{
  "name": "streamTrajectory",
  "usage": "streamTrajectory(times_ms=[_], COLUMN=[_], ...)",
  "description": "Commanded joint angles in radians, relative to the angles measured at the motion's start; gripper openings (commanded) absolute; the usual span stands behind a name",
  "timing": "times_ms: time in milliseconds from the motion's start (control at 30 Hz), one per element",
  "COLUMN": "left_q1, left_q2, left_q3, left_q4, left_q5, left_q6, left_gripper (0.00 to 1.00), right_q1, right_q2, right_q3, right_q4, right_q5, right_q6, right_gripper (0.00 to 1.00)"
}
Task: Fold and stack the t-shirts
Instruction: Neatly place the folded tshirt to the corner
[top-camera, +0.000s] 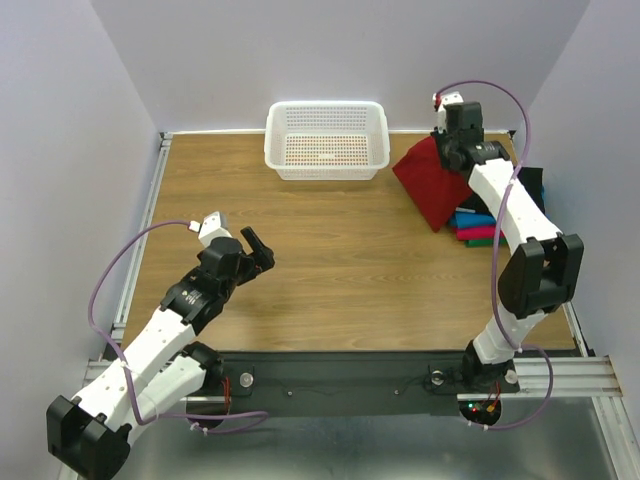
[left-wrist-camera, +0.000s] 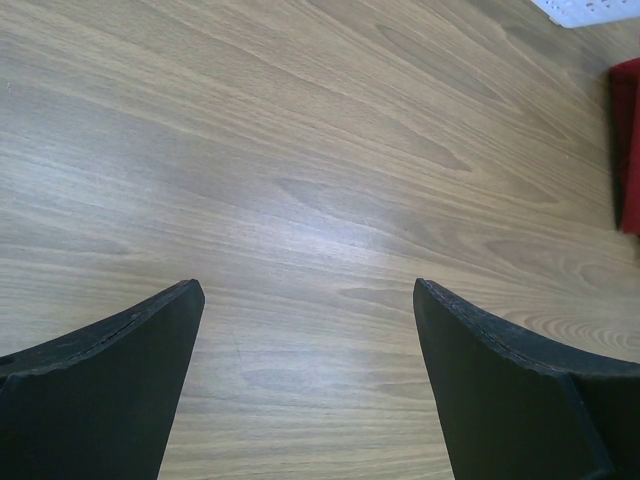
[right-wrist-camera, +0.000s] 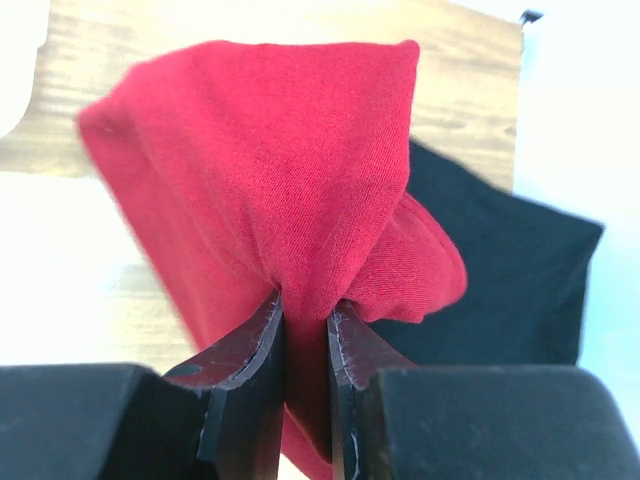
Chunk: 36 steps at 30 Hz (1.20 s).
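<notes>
Right gripper (right-wrist-camera: 305, 308) clenched on a bunched fold of dark red t-shirt (right-wrist-camera: 260, 160), cloth fanning out beyond the fingertips, black t-shirt (right-wrist-camera: 500, 270) behind it, left gripper (left-wrist-camera: 307, 288) released, fingers spread above wood table (left-wrist-camera: 300, 150).

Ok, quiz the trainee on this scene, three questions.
1. True or false: the left gripper is open and holds nothing.
2. The right gripper is shut on: A) nothing, B) the red shirt, C) a cup?
3. Fill in: the folded stack lies on the robot's ___ side of the table.
Key: 1 true; 2 B; 3 right.
</notes>
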<state>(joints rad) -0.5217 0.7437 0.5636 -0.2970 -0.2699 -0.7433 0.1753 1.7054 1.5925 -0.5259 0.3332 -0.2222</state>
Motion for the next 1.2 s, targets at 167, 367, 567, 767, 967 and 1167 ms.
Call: streamTrajectory(times_ms=[167,367,567,767,967,1167], left_q1=[0.005,0.006,0.006,0.009,0.014,0.02], left_q2=[0.002,0.028,0.034,0.06,0.109,0.141], left_q3=[0.055,0.068,0.07,0.087,0.111,0.13], left_q4=[0.007,0.006,0.009,0.01,0.022,0.022], left_q5=[-0.037,-0.038,-0.04,-0.049,-0.043,-0.054], left_q6=[0.025,0.027,0.033,0.05,0.074,0.094], left_gripper=[0.98,0.98,0.99,0.98,0.98,0.98], right_q1=[-0.094,-0.158,-0.23,-0.269,-0.301,-0.326], right_q2=[0.039,0.056,0.105,0.145,0.2,0.258], right_q3=[0.297,0.371,0.422,0.408,0.419,0.431], right_q4=[-0.121,-0.184,-0.253,-0.256,-0.252,-0.23], right_q5=[-0.048,-0.092,-0.141,-0.148,0.052,0.148], right_q6=[-0.048,-0.026,-0.023,-0.052,-0.1,-0.114], right_gripper=[0.0,0.01,0.0,0.01,0.08,0.1])
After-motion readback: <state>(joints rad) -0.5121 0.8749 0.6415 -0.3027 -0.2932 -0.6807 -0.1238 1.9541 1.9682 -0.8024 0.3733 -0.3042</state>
